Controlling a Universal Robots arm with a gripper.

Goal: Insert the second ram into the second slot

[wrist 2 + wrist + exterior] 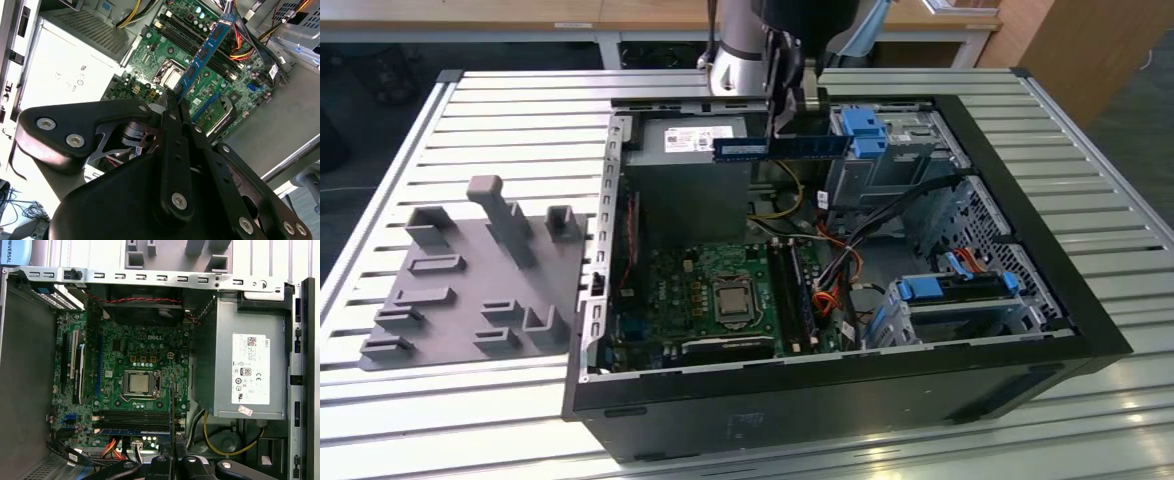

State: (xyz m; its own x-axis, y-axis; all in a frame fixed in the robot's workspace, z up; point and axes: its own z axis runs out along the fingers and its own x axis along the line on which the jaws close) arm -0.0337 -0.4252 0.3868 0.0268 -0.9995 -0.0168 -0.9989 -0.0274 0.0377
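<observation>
One thin blue circuit-board stick, the second ram, is being pinched flat between the clenched fingers of the end effector. It is being held in the air above the open computer case, over the memory slots and well apart from the motherboard. This height is judged to be letting it clear the cables and drive bays.

In the second wrist view the second ram is reaching out from the end effector with its contact edge facing the board. Its length is lying across the run of the memory slots rather than along them, so nothing is being seated yet.

A blue module is occupying one slot. The case is lying on its side on the slatted desk, so the slots are facing upward.
</observation>
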